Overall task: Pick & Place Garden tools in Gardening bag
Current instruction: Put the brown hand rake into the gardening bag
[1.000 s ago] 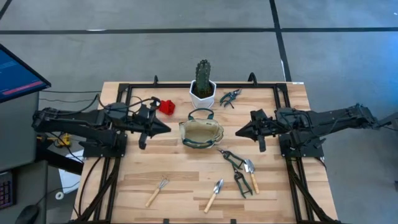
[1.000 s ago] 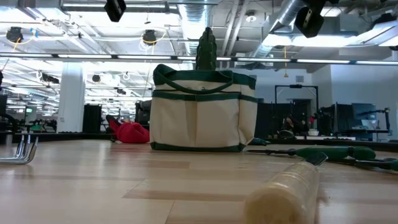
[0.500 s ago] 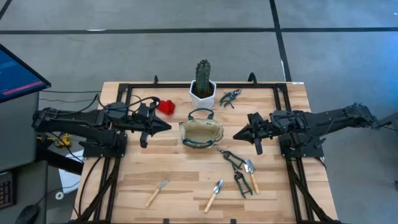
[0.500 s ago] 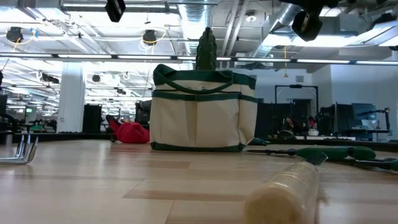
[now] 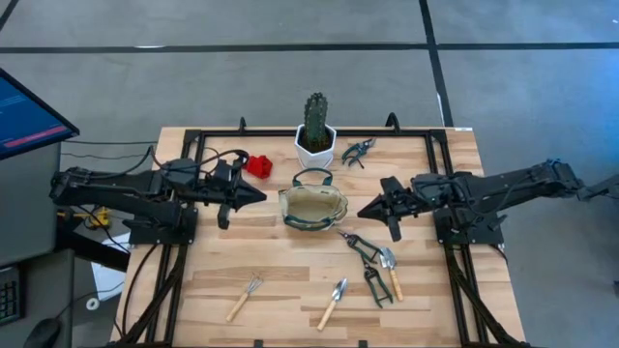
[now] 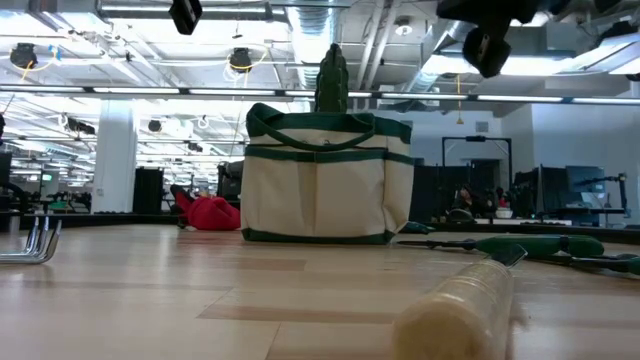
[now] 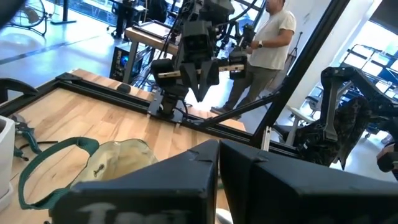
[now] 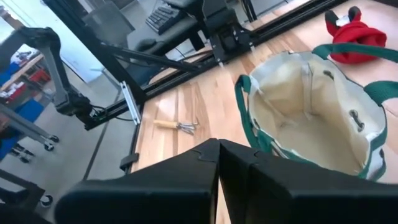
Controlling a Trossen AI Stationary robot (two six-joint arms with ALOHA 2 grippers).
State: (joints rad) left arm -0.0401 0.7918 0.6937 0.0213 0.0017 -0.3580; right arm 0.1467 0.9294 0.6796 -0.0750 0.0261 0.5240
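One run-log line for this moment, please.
left end effector: shut, empty, beside gardening bag | right end effector: shut, empty, opposite side | bag: empty

You are looking down on a light wooden table point(image 5: 290, 280) with a black frame along its edges. At its middle stands an open cream bag point(image 5: 312, 207) with green trim. Behind the bag is a cactus point(image 5: 315, 124) in a white pot, with a red piece point(image 5: 258, 164) to its left and small dark shears point(image 5: 358, 151) to its right. Toward the front lie a wooden-handled fork point(image 5: 245, 296) and a trowel point(image 5: 335, 301). To the bag's front right lie green-handled pruners point(image 5: 368, 261), touching a second trowel point(image 5: 390, 268).
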